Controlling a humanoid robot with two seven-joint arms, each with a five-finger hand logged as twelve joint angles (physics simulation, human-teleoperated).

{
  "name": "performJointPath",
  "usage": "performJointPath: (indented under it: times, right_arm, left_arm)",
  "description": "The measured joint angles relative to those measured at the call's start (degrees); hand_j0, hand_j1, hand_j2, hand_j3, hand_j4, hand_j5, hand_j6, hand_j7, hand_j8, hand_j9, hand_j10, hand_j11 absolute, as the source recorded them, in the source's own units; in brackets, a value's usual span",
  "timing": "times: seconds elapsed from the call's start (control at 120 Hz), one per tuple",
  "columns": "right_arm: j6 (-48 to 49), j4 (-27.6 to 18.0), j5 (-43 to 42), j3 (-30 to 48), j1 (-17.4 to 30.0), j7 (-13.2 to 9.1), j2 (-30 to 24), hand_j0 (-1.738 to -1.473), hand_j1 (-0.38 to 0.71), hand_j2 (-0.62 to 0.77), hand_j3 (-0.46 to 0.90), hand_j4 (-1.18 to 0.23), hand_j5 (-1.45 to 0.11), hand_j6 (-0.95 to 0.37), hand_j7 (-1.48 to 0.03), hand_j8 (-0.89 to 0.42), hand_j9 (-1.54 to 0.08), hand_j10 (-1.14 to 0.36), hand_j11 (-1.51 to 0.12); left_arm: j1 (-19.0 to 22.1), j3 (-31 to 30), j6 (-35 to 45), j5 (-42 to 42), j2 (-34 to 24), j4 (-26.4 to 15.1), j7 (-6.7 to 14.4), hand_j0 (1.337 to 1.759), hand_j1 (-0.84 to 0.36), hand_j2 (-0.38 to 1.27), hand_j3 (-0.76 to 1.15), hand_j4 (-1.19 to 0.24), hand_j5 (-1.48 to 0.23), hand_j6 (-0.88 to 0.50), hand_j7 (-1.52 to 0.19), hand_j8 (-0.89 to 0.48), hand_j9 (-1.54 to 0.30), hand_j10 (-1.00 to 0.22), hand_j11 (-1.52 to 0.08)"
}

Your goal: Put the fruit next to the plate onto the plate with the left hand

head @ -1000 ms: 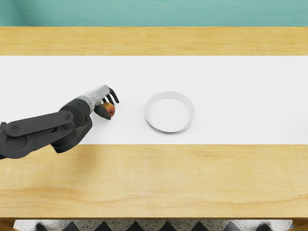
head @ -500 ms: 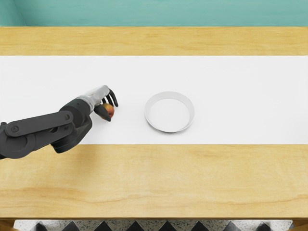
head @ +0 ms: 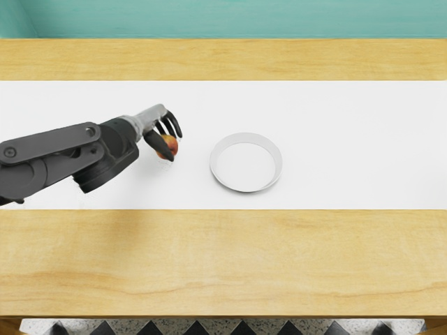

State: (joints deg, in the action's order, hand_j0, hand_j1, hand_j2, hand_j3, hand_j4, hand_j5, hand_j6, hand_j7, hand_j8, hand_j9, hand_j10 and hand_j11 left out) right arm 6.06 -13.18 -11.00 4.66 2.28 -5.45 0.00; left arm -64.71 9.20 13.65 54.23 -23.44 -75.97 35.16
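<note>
Left fingers clasp a small, round, red-orange fruit.

From my seat: silvery-grey left hand with black fingers, and at them a small orange-red fruit. To its right there's a plain white round plate on a white strip. Light wood-grain table, teal wall beyond.

Open passage: white runner between the left hand, closed round the fruit, and the plate at frame centre, unobstructed. Obstacle: the plate's low raised rim only. Further open surface: runner right of the plate; wooden table across the lower frame.
</note>
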Motion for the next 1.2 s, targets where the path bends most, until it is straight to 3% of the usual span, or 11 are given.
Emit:
performJointPath:
  times: [0.225,0.575,0.767,0.917,1.075,1.2]
  right_arm:
    - [0.0,0.0,0.0,0.0,0.0,0.0,0.0,-1.658,-0.33,0.0,0.0,-0.02,-0.02,-0.02,-0.02,-0.02,-0.02,-0.02,-0.02]
    - [0.0,0.0,0.0,0.0,0.0,0.0,0.0,-1.658,-0.33,0.0,0.0,-0.02,-0.02,-0.02,-0.02,-0.02,-0.02,-0.02,-0.02]
    - [0.0,0.0,0.0,0.0,0.0,0.0,0.0,-1.658,-0.33,0.0,0.0,-0.02,-0.02,-0.02,-0.02,-0.02,-0.02,-0.02,-0.02]
    - [0.0,0.0,0.0,0.0,0.0,0.0,0.0,-1.658,-0.33,0.0,0.0,-0.02,-0.02,-0.02,-0.02,-0.02,-0.02,-0.02,-0.02]
    - [0.0,0.0,0.0,0.0,0.0,0.0,0.0,-1.658,-0.33,0.0,0.0,-0.02,-0.02,-0.02,-0.02,-0.02,-0.02,-0.02,-0.02]
    - [0.0,0.0,0.0,0.0,0.0,0.0,0.0,-1.658,-0.33,0.0,0.0,-0.02,-0.02,-0.02,-0.02,-0.02,-0.02,-0.02,-0.02]
  left_arm:
    - [-3.8,2.3,-0.7,-0.8,6.0,0.0,-0.1,1.655,-0.32,0.43,0.0,-0.72,-1.01,-0.54,-0.99,-0.5,-0.98,-0.74,-0.97]
    - [-2.7,1.8,-0.8,-0.7,11.1,0.7,-0.1,1.655,-0.31,0.43,0.0,-0.72,-1.02,-0.57,-0.96,-0.53,-0.97,-0.75,-0.97]
    - [-2.7,0.9,-0.8,-0.7,17.2,6.4,-0.1,1.655,-0.31,0.44,0.0,-0.72,-1.02,-0.58,-0.96,-0.53,-0.97,-0.75,-0.97]
    - [-2.9,0.6,-0.7,-0.6,18.0,10.1,-0.1,1.656,-0.32,0.46,0.0,-0.71,-0.99,-0.59,-0.95,-0.54,-0.95,-0.75,-0.96]
    - [-3.7,0.4,-0.5,-0.1,18.6,10.8,-0.2,1.657,-0.02,0.23,0.0,-0.38,-0.52,-0.32,-0.5,-0.3,-0.5,-0.4,-0.5]
    - [-4.8,2.2,-2.8,-0.6,18.0,10.6,-0.2,1.657,0.15,0.13,0.0,-0.21,-0.29,-0.18,-0.28,-0.16,-0.28,-0.22,-0.28]
